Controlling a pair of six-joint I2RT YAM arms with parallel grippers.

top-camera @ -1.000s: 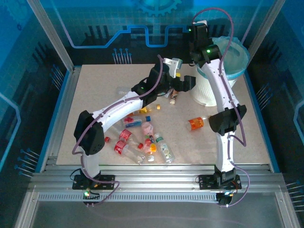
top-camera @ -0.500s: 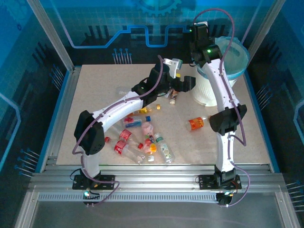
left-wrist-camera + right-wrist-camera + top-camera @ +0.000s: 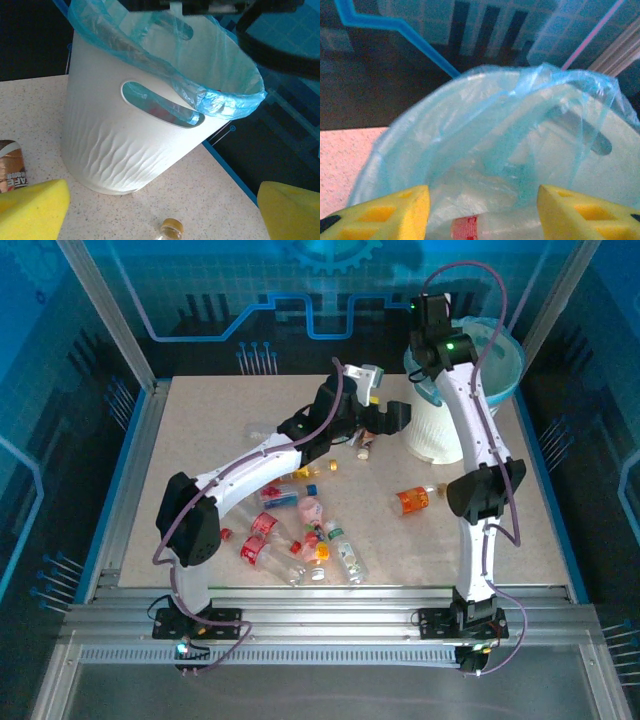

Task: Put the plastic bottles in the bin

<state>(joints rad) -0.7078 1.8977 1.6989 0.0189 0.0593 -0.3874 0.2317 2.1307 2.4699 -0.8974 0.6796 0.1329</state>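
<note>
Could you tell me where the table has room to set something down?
Bare: the far left corner of the table, between its edge and the left arm; the near right patch between the right arm and the edge. Crowded: the plastic bottles, front left of centre.

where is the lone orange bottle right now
In the top view the orange bottle lies on its side toward the right, in front of the white bin, just left of the right arm at its elbow.
</note>
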